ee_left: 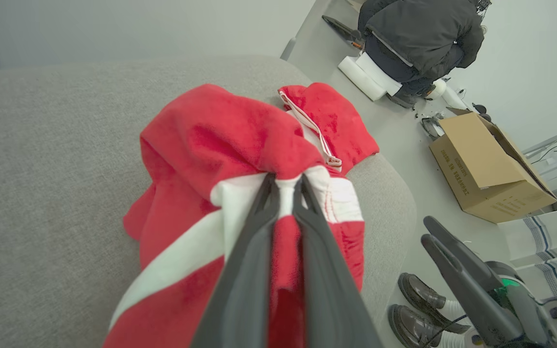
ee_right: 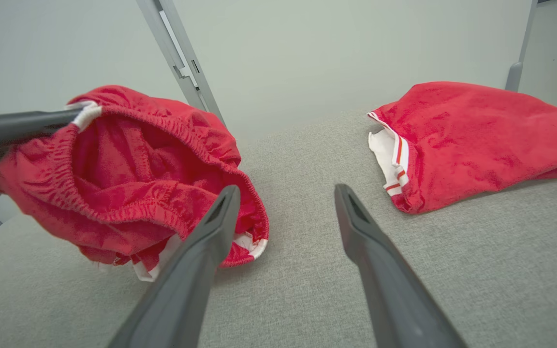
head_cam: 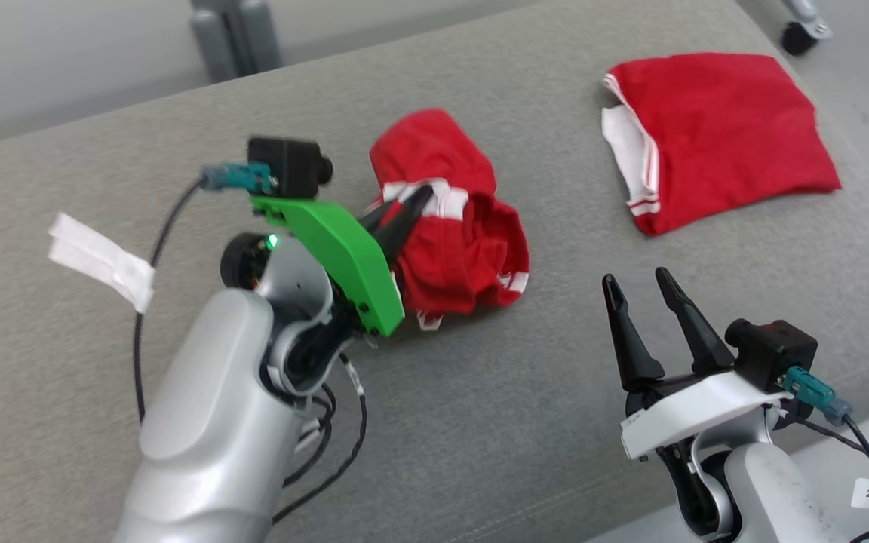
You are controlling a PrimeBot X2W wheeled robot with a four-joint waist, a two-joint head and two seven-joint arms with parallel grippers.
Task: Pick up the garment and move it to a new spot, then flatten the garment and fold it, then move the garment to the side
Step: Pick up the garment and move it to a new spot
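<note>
Clamping the white band of the garment [head_cam: 457, 256] in the left gripper [head_cam: 425, 192], fingers pressed nearly together on the cloth. Bunched red and white at the middle of the grey cushion [head_cam: 480, 422], upper part lifted, lower edge touching the surface. Holding the right gripper [head_cam: 636, 277] spread wide and empty, just beside the bundle, near the cushion's front edge. Farther right, well apart, with a folded red cloth [head_cam: 721, 136] lying flat by the far corner.
</note>
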